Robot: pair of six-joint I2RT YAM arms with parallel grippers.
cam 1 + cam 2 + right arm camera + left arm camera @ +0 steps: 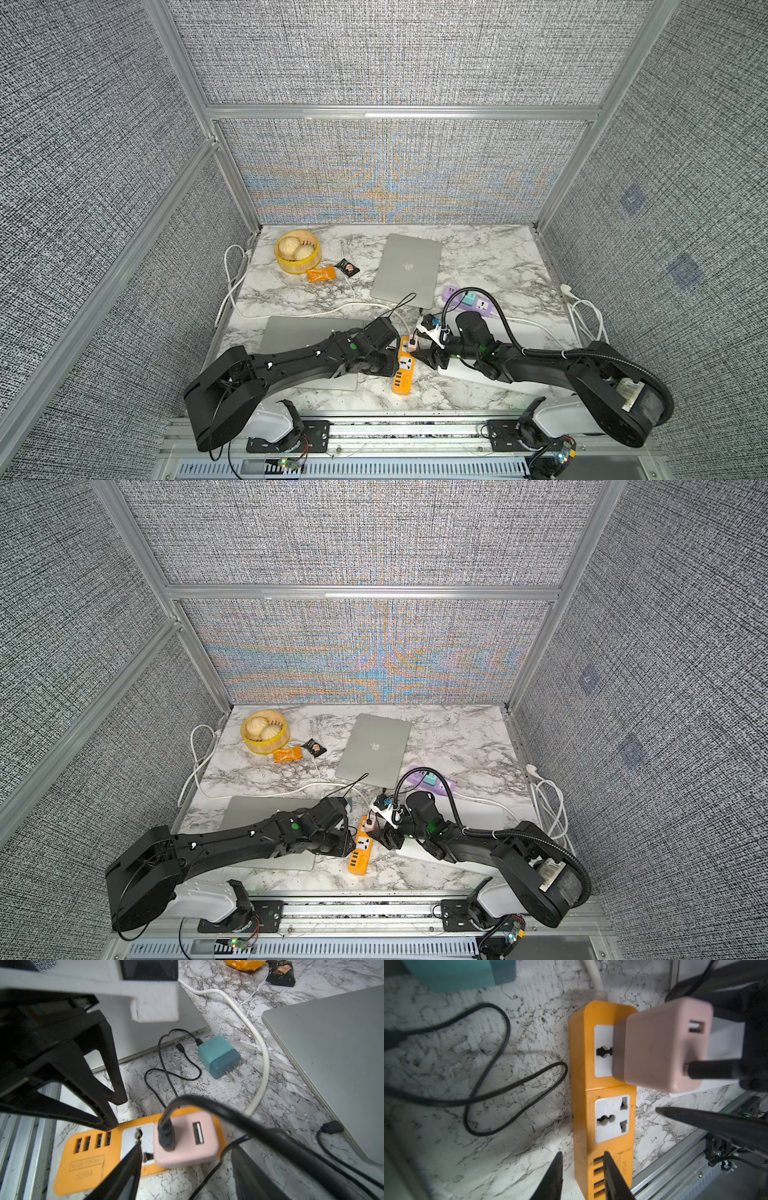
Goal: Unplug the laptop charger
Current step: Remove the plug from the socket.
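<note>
**Bracketing the pink plug: grip not yet taken, pull not yet made**

Nearest the robot, the flat orange plastic power strip (580,1064) is lain across the white marble-patterned table (478,257). The left gripper (583,1153) is set at the strip's USB end with its jaws only narrowly parted. One tip is seen over the strip and one beside it on the table, and nothing is clamped. This is judged to be a brace against the strip lifting.

The small pink cube-shaped charger (662,1047) is seated in the strip's far socket, and a thin black cable (166,1134) is plugged into its face. The right gripper (186,1149) is placed astride this charger, jaws held wide, a fingertip on either side and a gap visible at both. No hold has been taken.

Just beyond, a teal block charger (218,1057) is lain loose on the table with its prongs bare, beside the closed silver laptop (299,332). A thick white cord (257,1043) is run past it. Farther back, a second closed grey laptop (409,266) is seen with a black lead in its edge; whether that lead belongs to the pink charger cannot be traced.

The approach is judged finished. Closing on the pink charger and drawing it straight out of the socket are left to be done.
</note>
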